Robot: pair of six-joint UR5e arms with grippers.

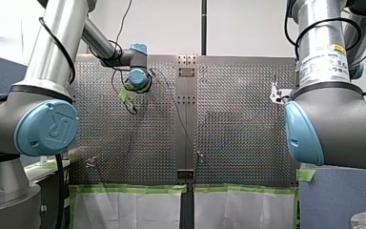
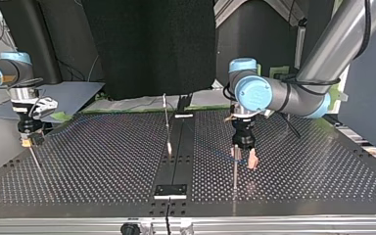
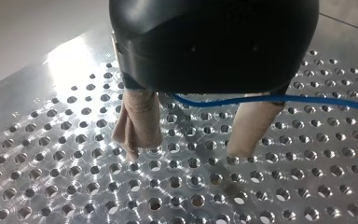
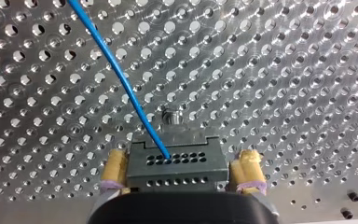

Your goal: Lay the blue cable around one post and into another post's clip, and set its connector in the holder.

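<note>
Between the yellow pads of the right gripper (image 4: 182, 159) sits a dark grey connector (image 4: 177, 163), its face dotted with rows of small holes. The two fingers (image 4: 115, 168) press against its two ends and pinch it. The blue cable (image 4: 121, 79) leaves one of those holes and runs slantwise away over the perforated table (image 4: 284, 70). Just ahead of the connector a small metal stud (image 4: 170, 115) stands up from the plate. In the top view this gripper (image 2: 29, 139) hangs over the table's left edge.

The left gripper (image 3: 186, 153) has its beige fingers (image 3: 140, 116) spread wide, with only bare plate between the tips. The blue cable (image 3: 307, 100) passes just under the black body at the roots of the fingers, crosses one of them and runs off to the side. Whether it touches that finger cannot be told. In the top view the left gripper (image 2: 243, 155) stands right of the middle, just beside a thin upright post (image 2: 235, 171). Another slim post (image 2: 167, 125) rises on the dark centre strip, well apart from both grippers.
</note>
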